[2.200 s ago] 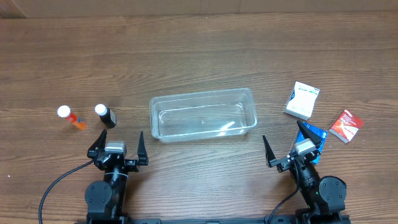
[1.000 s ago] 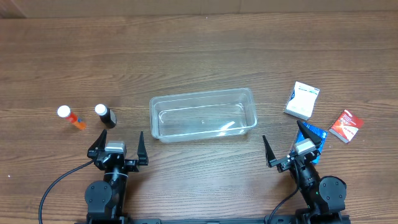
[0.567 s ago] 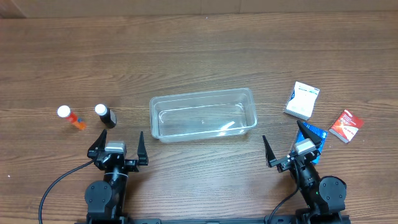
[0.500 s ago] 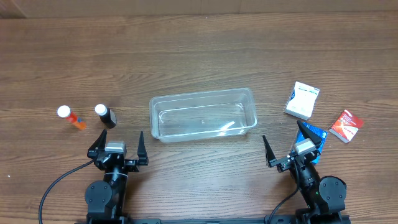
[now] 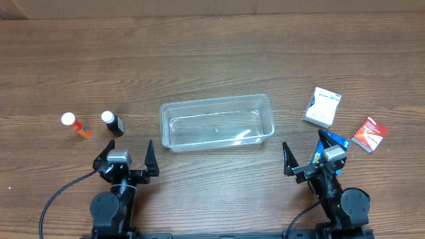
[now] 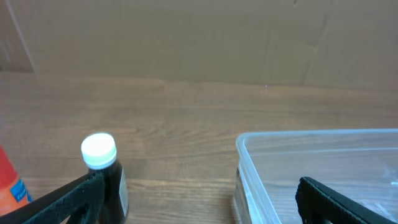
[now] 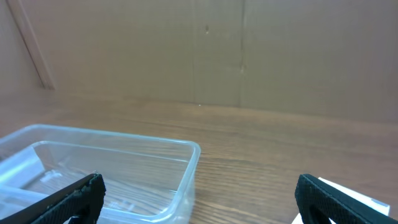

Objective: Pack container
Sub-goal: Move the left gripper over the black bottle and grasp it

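The clear plastic container (image 5: 216,122) sits empty at the table's middle; it also shows in the left wrist view (image 6: 311,168) and the right wrist view (image 7: 112,168). A dark bottle with a white cap (image 5: 112,123) and an orange bottle with a white cap (image 5: 76,125) stand at the left. A white box (image 5: 322,107), a red box (image 5: 369,134) and a blue box (image 5: 332,145) lie at the right. My left gripper (image 5: 125,157) is open and empty, just below the dark bottle (image 6: 102,171). My right gripper (image 5: 307,159) is open and empty, its right finger over the blue box.
The wooden table (image 5: 212,60) stretches far beyond the container. A cardboard wall (image 7: 199,56) stands at the table's far edge. Black cables run from both arm bases at the near edge.
Both grippers have shifted slightly; the left one a little toward the left, the right one a little toward the right. The objects have not moved.
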